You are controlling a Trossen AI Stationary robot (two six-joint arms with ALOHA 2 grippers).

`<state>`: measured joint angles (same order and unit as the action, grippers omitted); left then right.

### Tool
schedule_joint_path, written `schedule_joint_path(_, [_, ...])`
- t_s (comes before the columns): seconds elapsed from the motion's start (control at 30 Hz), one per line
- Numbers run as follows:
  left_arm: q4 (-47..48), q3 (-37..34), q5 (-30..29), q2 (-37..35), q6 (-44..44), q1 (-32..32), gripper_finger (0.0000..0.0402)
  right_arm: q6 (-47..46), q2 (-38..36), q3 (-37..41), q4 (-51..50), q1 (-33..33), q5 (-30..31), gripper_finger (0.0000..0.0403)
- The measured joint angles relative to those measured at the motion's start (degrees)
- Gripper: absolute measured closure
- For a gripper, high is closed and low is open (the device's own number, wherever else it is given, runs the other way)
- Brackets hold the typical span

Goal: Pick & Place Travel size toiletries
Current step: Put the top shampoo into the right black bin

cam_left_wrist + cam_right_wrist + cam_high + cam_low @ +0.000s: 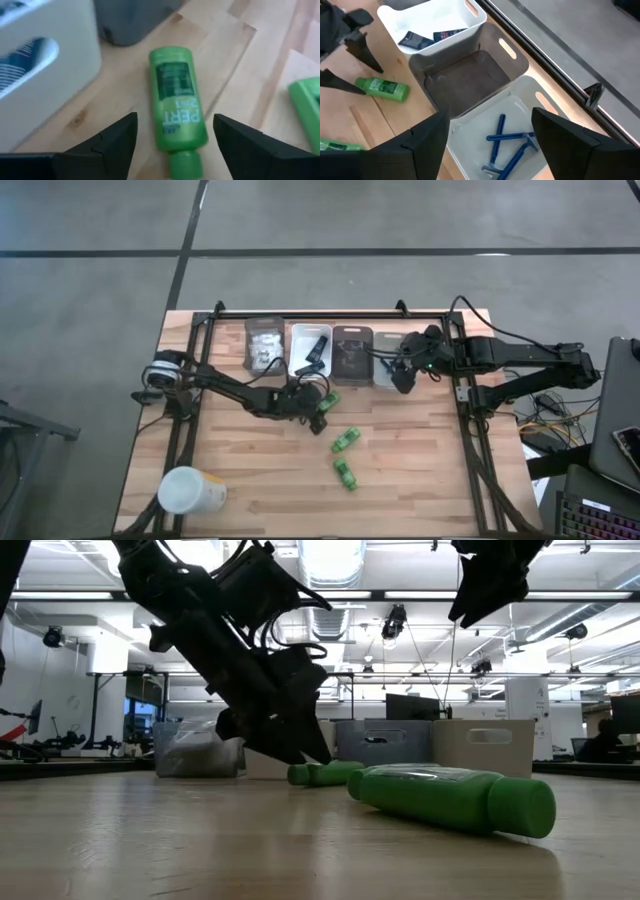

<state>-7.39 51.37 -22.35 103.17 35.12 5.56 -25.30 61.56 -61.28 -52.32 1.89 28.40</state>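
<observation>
Three green bottles lie on their sides on the table: one (330, 398) between my left gripper's fingers, two more (347, 440) (346, 474) nearer the near edge. My left gripper (175, 142) is open and low over the table. Its fingers stand on either side of the cap end of the first green bottle (176, 102) without touching it. My right gripper (490, 145) is open and hovers above the pale bin (520, 107), which holds blue razors (510, 142). The white bin (475, 17) holds black sachets (412, 39). White packets (264, 348) fill the left-hand dark grey bin.
Four small bins stand in a row along the far edge, with a dark grey bin (352, 352) between the white and pale ones. A big white-and-yellow cup (190, 491) lies near the left near corner. A black frame (330, 314) runs around the table top.
</observation>
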Motion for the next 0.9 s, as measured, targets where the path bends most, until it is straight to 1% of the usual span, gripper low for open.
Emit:
schedule_joint_path(0.07, [-0.61, 0.03, -1.17, 0.69, -0.11, -0.18, 0.0127, 0.28, 0.00, 0.00, -0.02, 0.00, 0.07, 0.0114])
schedule_joint_path(0.2, [-4.12, 0.68, -0.49, 3.46, -0.02, -0.46, 0.0118, 1.75, 0.00, 0.00, -0.02, 0.00, 0.07, 0.0099])
schedule_joint_path(0.27, [-5.62, 1.24, 0.88, 5.26, -0.06, -0.48, 0.0118, 2.34, 0.02, 0.00, -0.02, 0.00, 0.10, 0.0091])
schedule_joint_path(0.43, [-4.75, 4.01, 0.69, 7.31, -0.03, -0.26, 0.0128, 2.79, 0.00, 0.00, -0.22, 0.00, 0.12, 0.0073])
schedule_joint_path(0.57, [-0.36, 6.26, 0.68, 7.29, -1.33, -0.26, 0.0158, 2.82, 0.00, 0.00, -0.32, 0.00, 0.18, 0.0058])
schedule_joint_path(0.73, [3.49, 7.13, 1.05, 6.53, -3.85, -0.22, 0.0217, 3.00, 0.00, 0.00, -1.41, 0.00, 0.25, 0.0042])
schedule_joint_path(0.8, [4.01, 7.13, 2.54, 6.00, -3.48, -0.22, 0.0238, 3.03, -0.02, 0.00, -1.53, 0.00, 0.27, 0.0040])
schedule_joint_path(0.83, [4.13, 7.13, 3.36, 5.63, -3.40, -0.22, 0.0246, 3.03, -0.02, 0.00, -1.53, 0.00, 0.27, 0.0040])
schedule_joint_path(0.9, [4.34, 7.13, 4.38, 4.50, -3.16, -0.22, 0.0248, 3.03, -0.07, 0.00, -1.53, 0.00, 0.27, 0.0039])
